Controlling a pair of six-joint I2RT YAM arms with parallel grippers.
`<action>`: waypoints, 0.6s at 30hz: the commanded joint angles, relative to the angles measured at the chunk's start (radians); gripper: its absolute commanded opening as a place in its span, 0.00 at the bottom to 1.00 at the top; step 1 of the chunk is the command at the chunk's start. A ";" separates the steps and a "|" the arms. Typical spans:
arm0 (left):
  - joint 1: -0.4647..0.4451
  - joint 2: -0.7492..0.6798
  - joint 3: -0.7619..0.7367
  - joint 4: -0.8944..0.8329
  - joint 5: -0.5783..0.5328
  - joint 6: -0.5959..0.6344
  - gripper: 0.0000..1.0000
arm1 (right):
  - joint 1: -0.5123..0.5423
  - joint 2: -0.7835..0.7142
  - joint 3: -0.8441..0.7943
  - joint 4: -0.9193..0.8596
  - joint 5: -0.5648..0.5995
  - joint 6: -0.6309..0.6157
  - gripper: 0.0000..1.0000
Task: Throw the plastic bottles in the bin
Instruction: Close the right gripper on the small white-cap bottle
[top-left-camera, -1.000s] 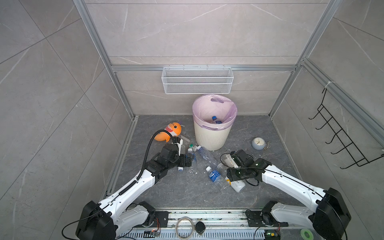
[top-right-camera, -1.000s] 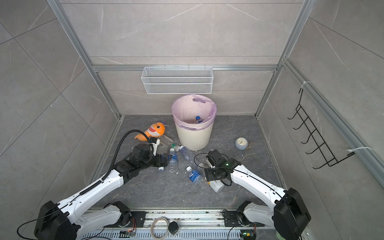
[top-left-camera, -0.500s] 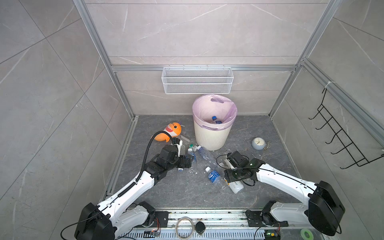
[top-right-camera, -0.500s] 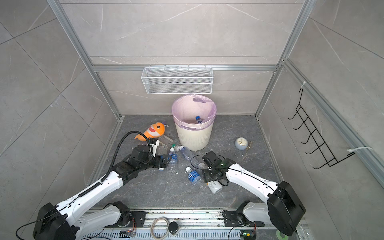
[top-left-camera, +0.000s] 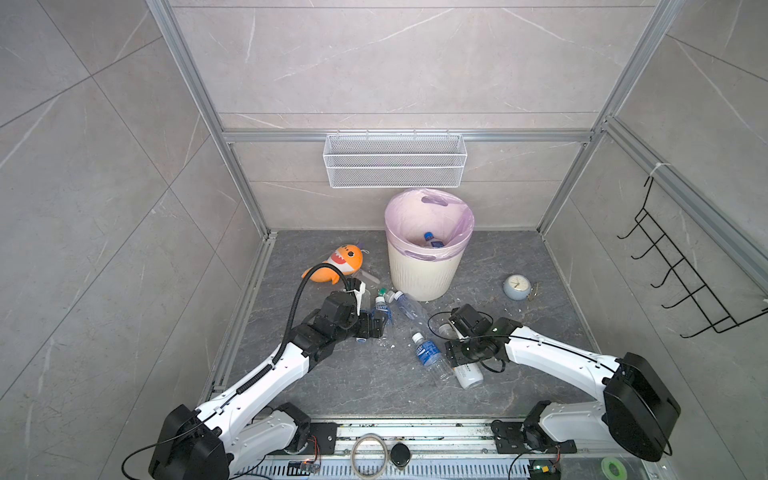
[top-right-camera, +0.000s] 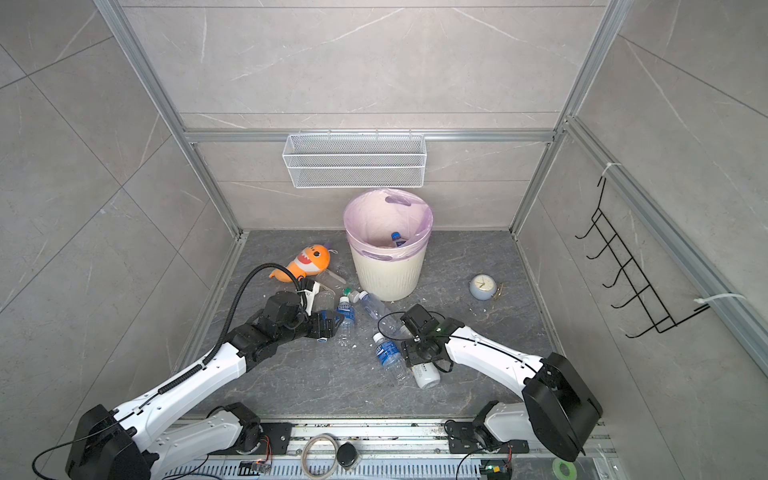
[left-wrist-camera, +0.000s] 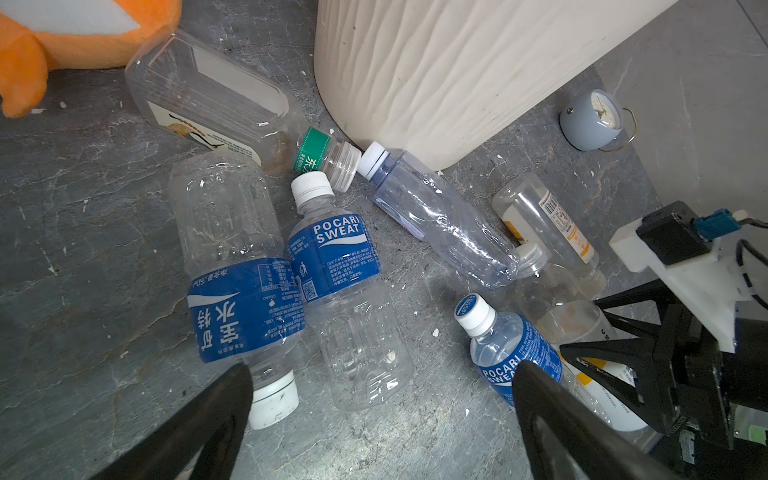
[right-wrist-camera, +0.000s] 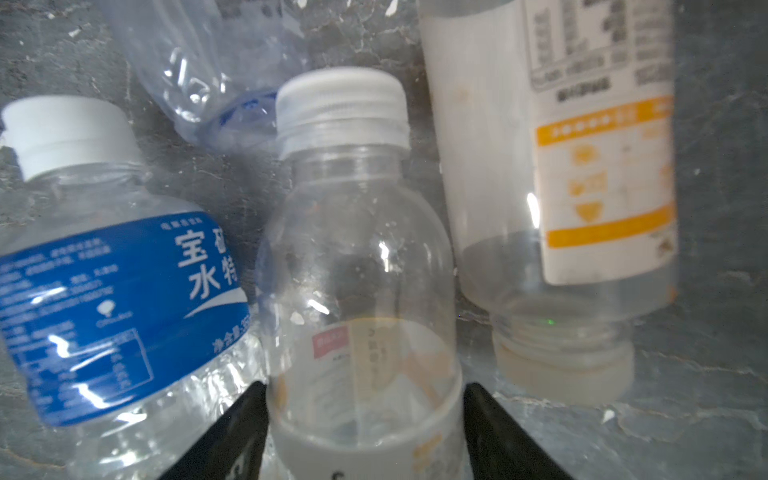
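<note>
Left gripper (left-wrist-camera: 382, 372): my jaws stood spread as wide as they go and held nothing; it was low over the floor, left of the bin's foot.
Under my left jaws: in the left wrist view a Pocari Sweat bottle (left-wrist-camera: 336, 282) lay flat in the gap, touching a blue-banded bottle (left-wrist-camera: 241, 299) whose white cap was beside one fingertip.
Right gripper (right-wrist-camera: 365, 388): my fingers (right-wrist-camera: 245, 419) flanked a clear white-capped bottle (right-wrist-camera: 357, 257) lying on the floor. I could not tell whether they pressed it or merely stood against it.
Beside my right jaws: a second Pocari bottle (right-wrist-camera: 104, 291) lay on one side and an orange-marked bottle (right-wrist-camera: 561, 166) on the other. A crumpled clear bottle (right-wrist-camera: 216, 62) lay beyond the cap.
Other bottles: a square clear bottle with a green neck band (left-wrist-camera: 216, 104) lay by the shark plush (top-left-camera: 340, 264), its cap near the bin's base. The white-labelled lower part of the bottle (top-left-camera: 467, 374) between my right fingers stuck out from under my right wrist.
Bin (top-left-camera: 419, 274): it stood upright against the back wall under the wire basket (top-left-camera: 395, 166), with its pink liner folded over the rim.
Inside the bin: one blue-capped bottle (top-left-camera: 432, 241) showed in both top views.
Clock (top-left-camera: 516, 286): it lay on the floor to the right of the bin, well apart from the bottles.
</note>
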 joint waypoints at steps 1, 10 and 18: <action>-0.005 -0.018 -0.014 0.010 0.013 -0.016 1.00 | 0.008 0.017 -0.016 0.021 0.020 0.017 0.75; -0.009 -0.024 -0.023 0.012 0.009 -0.021 1.00 | 0.012 0.056 -0.016 0.042 0.039 0.013 0.74; -0.011 -0.027 -0.031 0.014 0.007 -0.024 1.00 | 0.023 0.073 -0.008 0.038 0.052 0.013 0.72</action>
